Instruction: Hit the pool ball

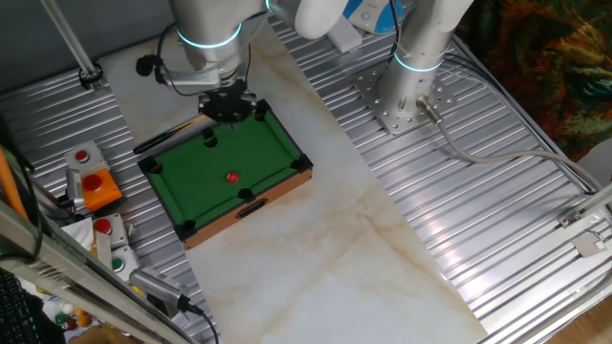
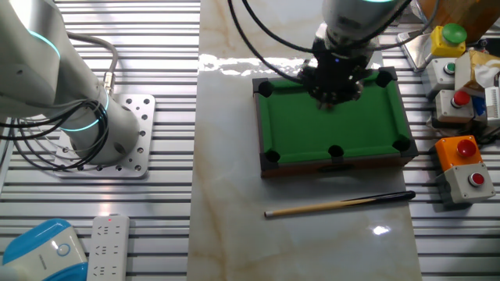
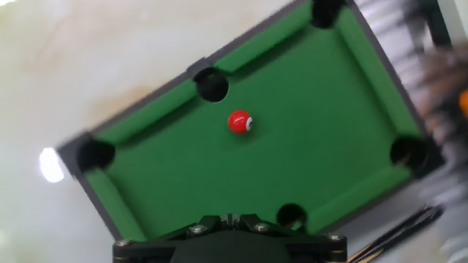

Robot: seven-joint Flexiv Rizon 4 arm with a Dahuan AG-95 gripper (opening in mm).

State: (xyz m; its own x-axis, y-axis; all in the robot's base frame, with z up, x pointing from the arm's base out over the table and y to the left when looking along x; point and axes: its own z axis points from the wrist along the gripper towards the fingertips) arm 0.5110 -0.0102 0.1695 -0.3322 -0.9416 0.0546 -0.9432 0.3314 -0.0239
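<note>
The pool ball (image 1: 231, 177) is a small glossy red sphere resting on the green felt of the toy pool table (image 1: 287, 182), towards its near side. In the hand view the ball (image 3: 240, 122) lies ahead of my gripper (image 3: 230, 218), close to a side pocket. My gripper (image 1: 229, 107) hovers over the table's far end, jaws shut together with nothing in them. In the other fixed view the gripper (image 2: 334, 87) stands over the far rail of the table (image 2: 336, 165), and the ball is hidden there.
A wooden cue stick (image 2: 340, 204) lies on the marble beside the pool table, also seen in both fixed views (image 1: 172, 134). Push-button boxes (image 1: 96, 186) (image 2: 461, 152) stand just past one end of the table. A second arm's base (image 1: 402, 100) and a power strip (image 2: 109, 242) sit farther off.
</note>
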